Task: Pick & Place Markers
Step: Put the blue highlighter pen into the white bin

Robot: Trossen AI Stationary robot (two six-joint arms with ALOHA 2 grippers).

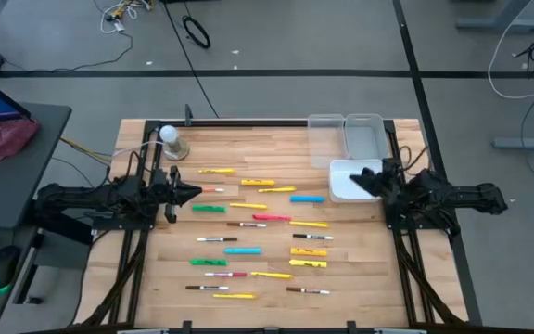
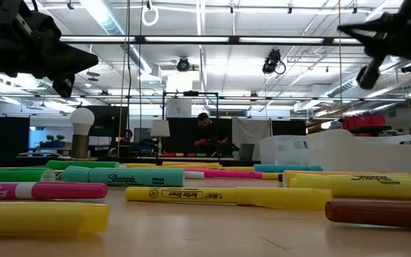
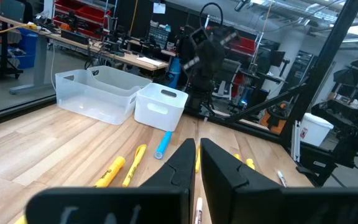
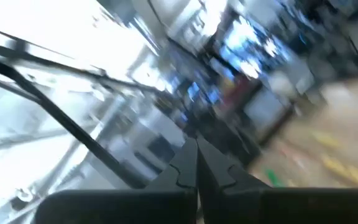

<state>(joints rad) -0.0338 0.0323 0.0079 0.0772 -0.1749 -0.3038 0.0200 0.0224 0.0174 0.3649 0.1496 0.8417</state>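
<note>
Wooden table [image 1: 360, 269], high view: butcher-block top inside a dark frame, carrying all items under inspection.

Two clear plastic bins [image 1: 363, 135] stand side by side at the table's 1 o'clock edge. A white bin [image 1: 343, 180] sits just below them, partly covered by the right gripper.

Markers [image 1: 259, 227]: roughly twenty, lying flat and scattered across the middle of the table, most lying crosswise, none stacked. Noted types:
- thick highlighters: cyan [image 1: 308, 198] toward 2 o'clock of the spread, green [image 1: 209, 209] toward 9 o'clock, pink-red [image 1: 272, 217] near the centre, yellow [image 1: 309, 251] toward 4 o'clock;
- thin white-barrelled pens with dark or red caps, for example one [image 1: 307, 291] at 5 o'clock;
- thin yellow pens, for example one [image 1: 217, 171] at 11 o'clock.
In the low view the nearest pieces are a yellow marker and a brown marker, both resting on the table.

Left arm [image 1: 91, 199]: stretched level from the 9 o'clock side, left gripper [image 1: 193, 193] pointing toward 3 o'clock, raised above the table just beside the green highlighter. Jaws closed to a narrow slit, holding nothing.

Right arm [image 1: 462, 198]: stretched level from the 3 o'clock side, right gripper [image 1: 360, 174] pointing toward 9 o'clock over the white bin. Jaws fully closed, empty.

White ball on a grey base [image 1: 171, 141] stands at the table's 11 o'clock corner.
</note>
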